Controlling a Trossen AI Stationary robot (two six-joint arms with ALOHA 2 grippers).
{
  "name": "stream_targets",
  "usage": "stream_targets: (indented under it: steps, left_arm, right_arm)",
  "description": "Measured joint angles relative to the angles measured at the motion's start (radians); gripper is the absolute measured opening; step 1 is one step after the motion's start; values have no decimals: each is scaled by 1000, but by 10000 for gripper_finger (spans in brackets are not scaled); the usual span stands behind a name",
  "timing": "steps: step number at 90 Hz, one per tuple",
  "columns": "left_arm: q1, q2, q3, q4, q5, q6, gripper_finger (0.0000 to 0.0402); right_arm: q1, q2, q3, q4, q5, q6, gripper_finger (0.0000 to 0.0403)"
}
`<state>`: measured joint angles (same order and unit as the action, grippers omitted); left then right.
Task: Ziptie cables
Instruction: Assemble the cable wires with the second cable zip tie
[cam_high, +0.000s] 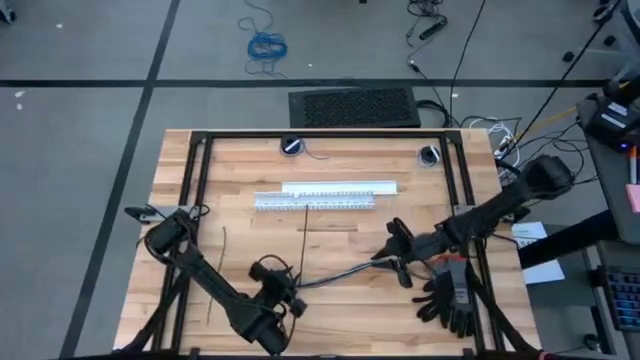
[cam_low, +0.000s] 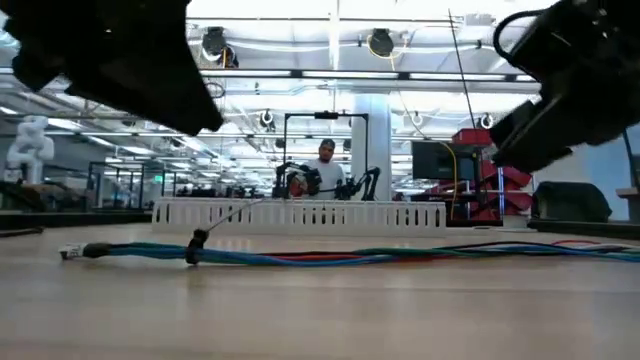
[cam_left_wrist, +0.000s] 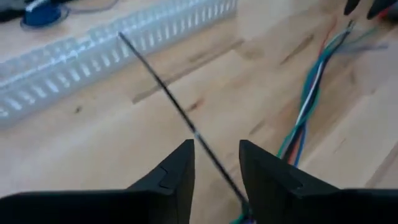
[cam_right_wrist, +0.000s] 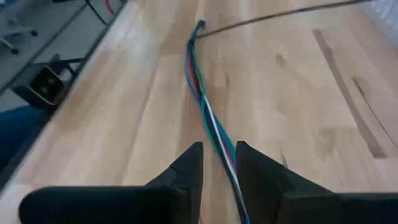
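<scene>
Your left gripper (cam_left_wrist: 216, 163) is hovering at the table's (cam_high: 420, 310) near edge, fingers parted a little, straddling a ziptie (cam_left_wrist: 168, 99) but not pinching it. That ziptie is running from the cables (cam_high: 335, 275) toward the white slotted duct (cam_high: 320, 202). Your right gripper (cam_right_wrist: 219, 163) is sitting over the cables' other end, fingers slightly apart with the wires passing between; you can't tell if it's gripping. A second ziptie (cam_high: 224, 243) is lying apart, on the left.
</scene>
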<state>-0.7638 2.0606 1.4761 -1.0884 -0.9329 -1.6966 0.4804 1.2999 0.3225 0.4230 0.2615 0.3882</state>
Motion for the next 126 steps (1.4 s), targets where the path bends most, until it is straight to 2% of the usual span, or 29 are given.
stream_targets:
  steps: [9,22,41,57,74,92,105,115,122,126]
  left_arm:
    - [-3,8,-3,1,78,-3,116]
    - [-3,11,-13,49,72,2,116]
    - [4,50,-13,39,98,2,115]
    - [13,130,-13,30,212,-6,115]
    - [18,170,-10,-84,233,-130,115]
    - [19,148,10,-197,268,-156,115]
    - [9,114,41,-300,266,-189,115]
    - [1,105,74,-496,262,-344,115]
    - [5,81,43,-466,271,-368,115]
    - [7,52,-4,-490,315,-412,115]
  right_arm:
    - [16,53,0,61,31,-7,65]
    - [18,123,2,151,81,-41,57]
    - [-37,226,12,143,185,-72,54]
    - [-83,313,11,134,174,-34,40]
    - [-57,374,13,221,122,57,21]
    - [-14,367,29,259,47,60,13]
    - [24,360,85,261,53,20,13]
    - [50,359,146,222,61,-29,13]
    - [64,359,187,190,62,-54,13]
    - [68,358,209,165,65,-58,13]
